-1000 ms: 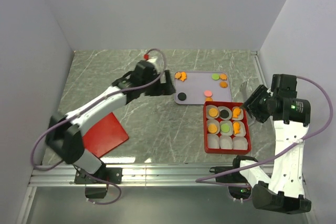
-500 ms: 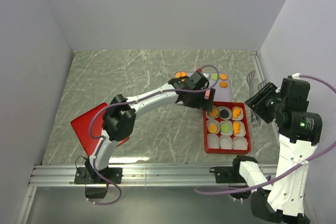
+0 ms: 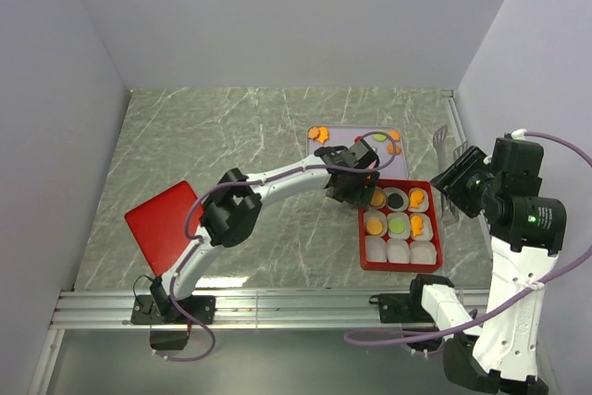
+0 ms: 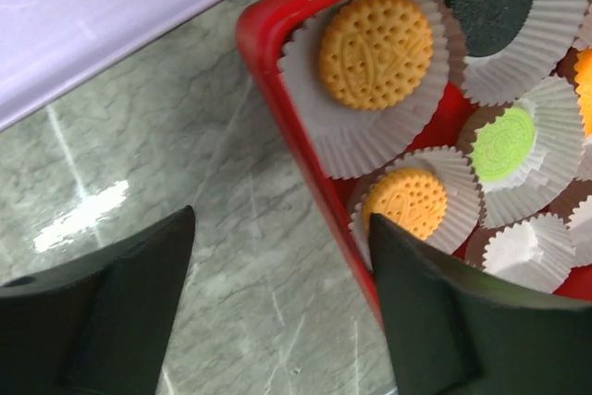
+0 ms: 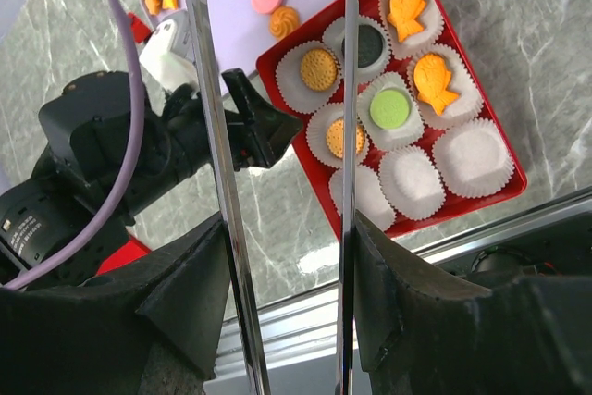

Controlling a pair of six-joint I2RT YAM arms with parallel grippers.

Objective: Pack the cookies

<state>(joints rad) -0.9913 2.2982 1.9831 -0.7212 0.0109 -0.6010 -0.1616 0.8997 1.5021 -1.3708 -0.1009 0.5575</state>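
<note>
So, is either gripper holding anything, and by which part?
The right gripper holds metal tongs, pinched across both arms; the left gripper holds nothing.

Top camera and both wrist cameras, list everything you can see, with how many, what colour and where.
red box: one, red, right of the table's centre
paper cups: nine, white, filling the box; near row of three empty
cookies in cups: six; two round orange, one black, one green, two orange fish shapes
lavender tray: one, just behind the box
cookies on tray: several, orange, green, pink; some hidden by the left arm
red lid: one, table's near left
metal tongs: one pair, silver, right of the box
table: one, grey-green marble
left gripper: jaws open, empty, over the box's left edge
right gripper: jaws closed on the tongs
</note>
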